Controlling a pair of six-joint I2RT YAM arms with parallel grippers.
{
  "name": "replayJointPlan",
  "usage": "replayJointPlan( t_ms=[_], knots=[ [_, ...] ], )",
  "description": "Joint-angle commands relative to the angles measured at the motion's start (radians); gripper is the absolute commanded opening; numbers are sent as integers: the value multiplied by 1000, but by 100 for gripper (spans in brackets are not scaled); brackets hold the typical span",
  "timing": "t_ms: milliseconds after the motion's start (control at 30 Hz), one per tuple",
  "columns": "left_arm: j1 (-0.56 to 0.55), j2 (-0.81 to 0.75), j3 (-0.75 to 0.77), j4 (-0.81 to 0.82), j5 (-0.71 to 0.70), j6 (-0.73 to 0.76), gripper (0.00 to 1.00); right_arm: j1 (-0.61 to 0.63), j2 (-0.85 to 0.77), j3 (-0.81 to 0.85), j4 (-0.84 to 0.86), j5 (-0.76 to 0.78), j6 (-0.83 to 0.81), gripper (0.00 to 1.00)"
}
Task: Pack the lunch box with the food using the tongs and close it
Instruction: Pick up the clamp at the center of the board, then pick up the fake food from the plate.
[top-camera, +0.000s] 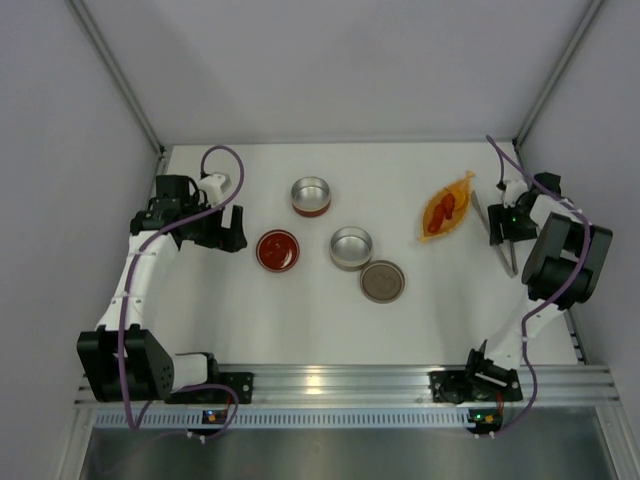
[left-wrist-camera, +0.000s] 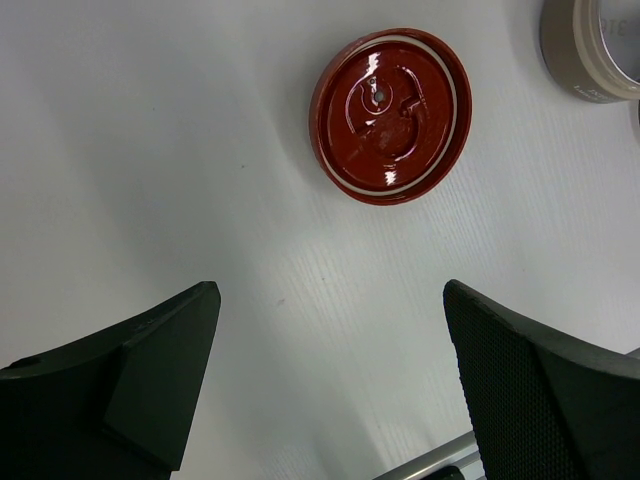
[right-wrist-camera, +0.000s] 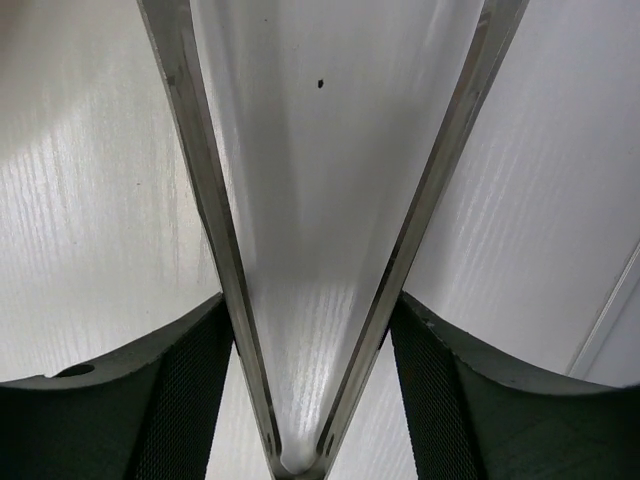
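Slim grey metal tongs (top-camera: 509, 262) lie on the white table at the far right. My right gripper (top-camera: 500, 228) is down over them. In the right wrist view the tongs (right-wrist-camera: 215, 230) spread upward in a V from their joined end, and my right gripper (right-wrist-camera: 311, 300) presses one pad against the outside of each arm. The food sits on a flat orange leaf-shaped dish (top-camera: 462, 186): two red pieces (top-camera: 449, 205) and an orange lump (top-camera: 437, 213). The lunch box is a red tin (top-camera: 311, 196), a silver tin (top-camera: 351, 247), a red lid (top-camera: 277, 250) and a grey-brown lid (top-camera: 382, 281). My left gripper (top-camera: 232, 228) stands open beside the red lid (left-wrist-camera: 390, 115).
White walls close the table in on the left, right and back. An aluminium rail (top-camera: 340, 380) carrying both arm bases runs along the near edge. The silver tin (left-wrist-camera: 590, 50) shows at the top right of the left wrist view.
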Motion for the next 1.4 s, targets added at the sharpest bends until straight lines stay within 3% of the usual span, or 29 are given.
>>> replayJointPlan(
  t_ms=[0,300,667,1367],
  knots=[
    [0,-21,31,11,24,12,98,7,-16,-58,20,-22,7,60],
    [-1,-55,11,19,30,24,98,-41,-191,-51,-96,-85,-18,48],
    [-1,-78,-12,44,51,18,98,-119,-306,-17,-236,-158,-74,41],
    [0,-111,-24,80,80,29,98,-251,-565,178,-623,-270,-251,40]
  ],
)
